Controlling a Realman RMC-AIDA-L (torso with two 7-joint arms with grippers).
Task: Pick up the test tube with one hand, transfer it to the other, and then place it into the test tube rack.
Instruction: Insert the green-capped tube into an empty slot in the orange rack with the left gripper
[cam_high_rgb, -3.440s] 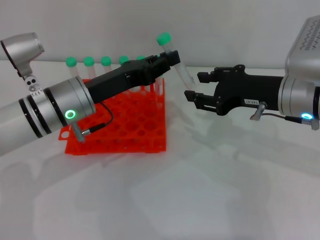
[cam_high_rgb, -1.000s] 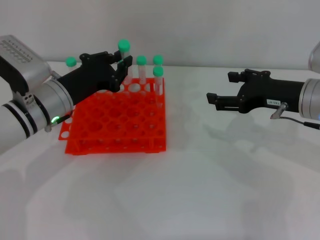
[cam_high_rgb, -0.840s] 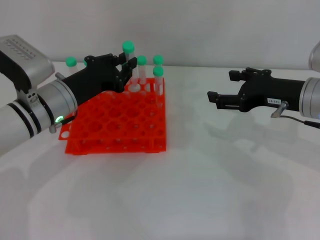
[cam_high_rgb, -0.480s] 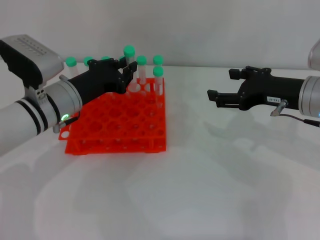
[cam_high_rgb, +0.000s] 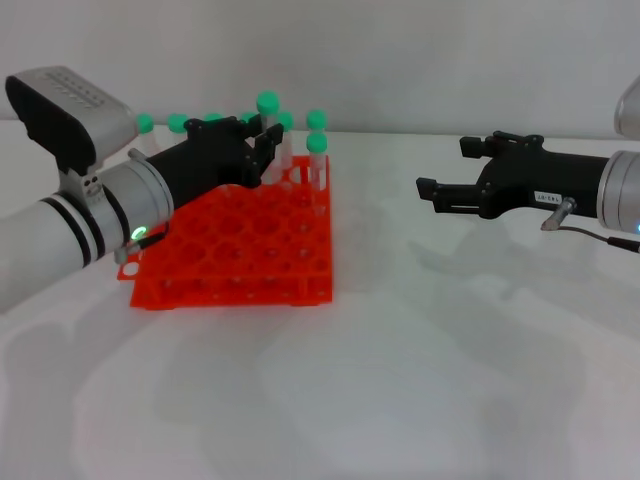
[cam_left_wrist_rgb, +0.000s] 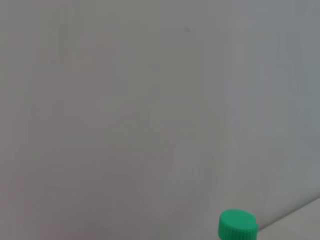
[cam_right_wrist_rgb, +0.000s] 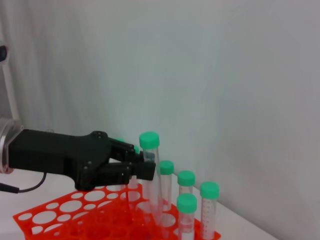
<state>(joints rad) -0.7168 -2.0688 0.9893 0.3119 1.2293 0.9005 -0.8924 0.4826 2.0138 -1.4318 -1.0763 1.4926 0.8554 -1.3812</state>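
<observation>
The left gripper (cam_high_rgb: 262, 150), upper left, clamped the upright test tube (cam_right_wrist_rgb: 151, 175) directly above the test tube rack (cam_high_rgb: 235, 250); the right gripper (cam_high_rgb: 428, 192) stood apart.

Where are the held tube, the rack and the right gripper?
tube (cam_right_wrist_rgb: 149, 140), right wrist view, green cap
rack (cam_high_rgb: 235, 255), head view, top grid
right gripper (cam_high_rgb: 428, 192), head view, between fingertips

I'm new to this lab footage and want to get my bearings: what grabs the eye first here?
The bright orange-red test tube rack on the white table's left side stands out, green-capped tubes standing along its far edge. Over that far edge the left pincer grips the test tube upright, its green cap above the others. The right pincer hovers open to the right, holding nothing.
</observation>
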